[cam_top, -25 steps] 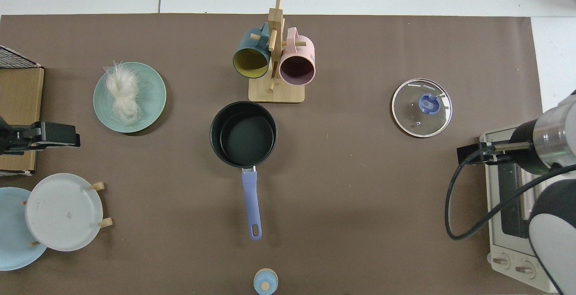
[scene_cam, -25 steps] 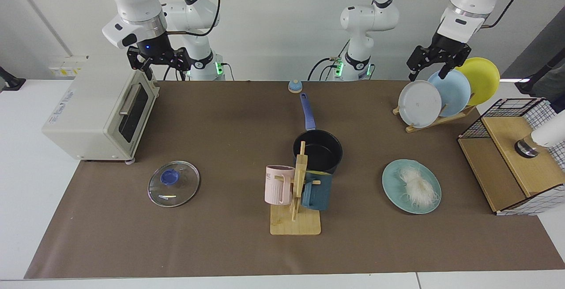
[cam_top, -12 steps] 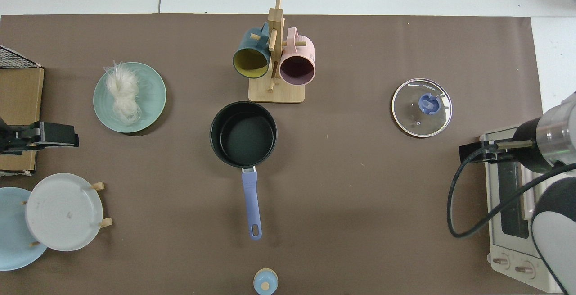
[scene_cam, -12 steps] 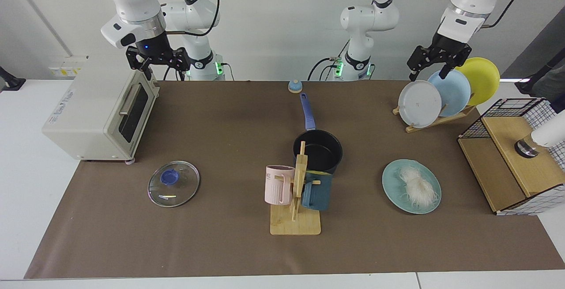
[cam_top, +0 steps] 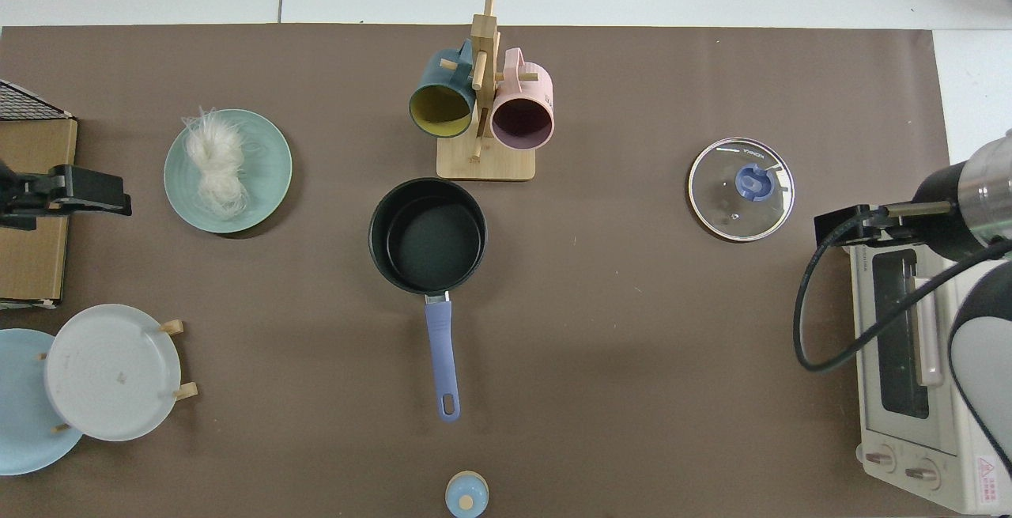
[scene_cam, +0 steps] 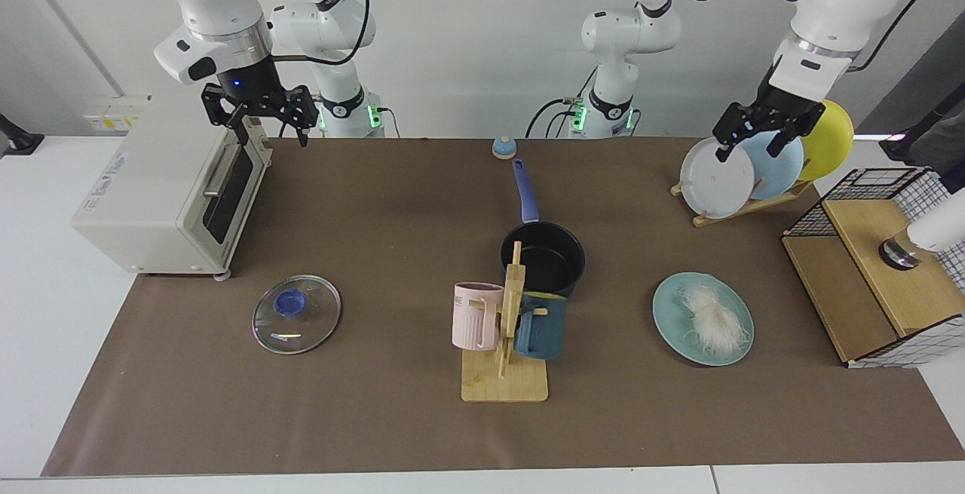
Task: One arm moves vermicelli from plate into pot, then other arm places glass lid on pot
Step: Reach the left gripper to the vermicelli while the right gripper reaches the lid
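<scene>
Nothing of the task is done yet: the vermicelli (scene_cam: 711, 317) lies in a tangle on the teal plate (scene_cam: 670, 311), the pot (scene_cam: 543, 257) stands empty mid-table beside the mug rack (scene_cam: 507, 343), and the glass lid (scene_cam: 296, 314) rests flat on the mat near the toaster oven (scene_cam: 167, 191). The left gripper (scene_cam: 758, 139) hangs open and empty in front of the racked plates (scene_cam: 716, 177), well apart from the noodles. The right gripper (scene_cam: 264, 118) waits above the oven's corner, its fingers seemingly spread and holding nothing, though the angle leaves that uncertain.
</scene>
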Robot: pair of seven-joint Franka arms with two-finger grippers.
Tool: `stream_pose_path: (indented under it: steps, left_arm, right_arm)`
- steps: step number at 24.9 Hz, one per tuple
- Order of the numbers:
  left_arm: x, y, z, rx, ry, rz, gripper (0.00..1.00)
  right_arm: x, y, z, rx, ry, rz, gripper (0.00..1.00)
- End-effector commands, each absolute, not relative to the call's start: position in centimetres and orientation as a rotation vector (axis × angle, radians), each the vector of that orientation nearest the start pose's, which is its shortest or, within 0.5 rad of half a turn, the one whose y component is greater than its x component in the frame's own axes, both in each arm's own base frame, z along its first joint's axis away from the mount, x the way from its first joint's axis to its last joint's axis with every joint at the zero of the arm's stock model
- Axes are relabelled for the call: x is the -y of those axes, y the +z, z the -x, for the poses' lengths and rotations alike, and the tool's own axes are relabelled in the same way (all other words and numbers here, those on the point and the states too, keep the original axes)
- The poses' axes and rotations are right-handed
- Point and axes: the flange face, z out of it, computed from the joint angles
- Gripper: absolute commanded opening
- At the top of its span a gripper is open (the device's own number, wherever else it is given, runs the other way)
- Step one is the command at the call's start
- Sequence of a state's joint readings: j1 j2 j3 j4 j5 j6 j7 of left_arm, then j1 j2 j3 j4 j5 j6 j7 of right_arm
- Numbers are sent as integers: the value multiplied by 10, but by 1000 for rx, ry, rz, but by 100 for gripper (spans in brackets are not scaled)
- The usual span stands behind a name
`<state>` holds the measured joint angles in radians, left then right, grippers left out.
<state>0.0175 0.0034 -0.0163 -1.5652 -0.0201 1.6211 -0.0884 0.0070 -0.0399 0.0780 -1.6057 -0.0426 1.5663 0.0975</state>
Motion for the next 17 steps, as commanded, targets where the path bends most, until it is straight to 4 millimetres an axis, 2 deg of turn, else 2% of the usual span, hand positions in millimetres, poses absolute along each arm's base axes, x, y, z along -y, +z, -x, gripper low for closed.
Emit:
stream_pose_path:
  steps: [1, 3, 5, 6, 8, 10, 12, 14, 15, 17]
  left_arm:
    - [-9, 589, -612, 157, -86, 3153, 100]
    - [-12, 563, -628, 185, -84, 3154, 100]
    - [-12, 532, -648, 213, -112, 3151, 100]
    - [-15, 532, -653, 220, -180, 3149, 100]
    - [-29, 515, -659, 249, -215, 3142, 100]
    - [-29, 478, -673, 240, -191, 3143, 100]
    - [-35, 460, -684, 260, -234, 3137, 100]
    - [-35, 453, -690, 261, -275, 3135, 100]
    - [-34, 447, -693, 253, -280, 3134, 100]
    - [-24, 407, -701, 210, -220, 3140, 100]
  right_arm:
    - [-38, 620, -586, 42, -5, 3186, 99]
    - [-39, 608, -610, 43, -7, 3180, 99]
    - [-37, 587, -635, 37, 5, 3173, 99]
    - [-34, 576, -645, 28, 3, 3171, 99]
    - [-31, 549, -663, 27, -36, 3168, 99]
    - [-29, 528, -677, 32, -60, 3189, 99]
    - [-29, 506, -687, 43, -116, 3202, 99]
    - [-22, 466, -688, 35, -121, 3200, 99]
    - [-14, 453, -688, 17, -145, 3198, 99]
    - [-4, 425, -688, 4, -168, 3193, 99]
